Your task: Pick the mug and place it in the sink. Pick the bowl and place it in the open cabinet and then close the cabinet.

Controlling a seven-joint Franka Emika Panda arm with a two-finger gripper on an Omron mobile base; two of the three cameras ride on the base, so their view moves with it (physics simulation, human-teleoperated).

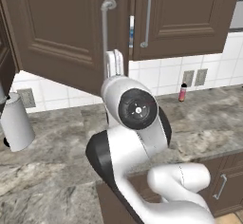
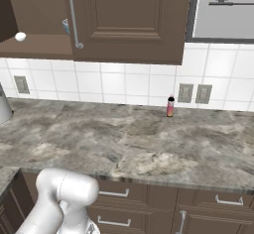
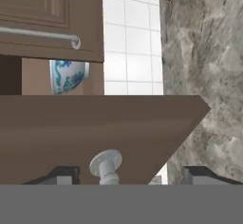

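Gripper (image 3: 128, 173) spread wide, dark tips flanking the open door's metal bar handle (image 3: 107, 165); patterned round bowl (image 3: 69, 75) sits inside the dark wooden cabinet (image 3: 52, 14); mottled stone countertop (image 2: 149, 144) below

No readable text, labels, brands, numbers or signs anywhere.

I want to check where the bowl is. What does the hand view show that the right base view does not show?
Hand view: the open gripper at the open door's handle mount. Right base view: wall outlets, counter drawers, a window. Both: the bowl on the cabinet shelf (only its edge in the right base view), the cabinet, the tiled wall, the counter, the slim red-pink bottle.
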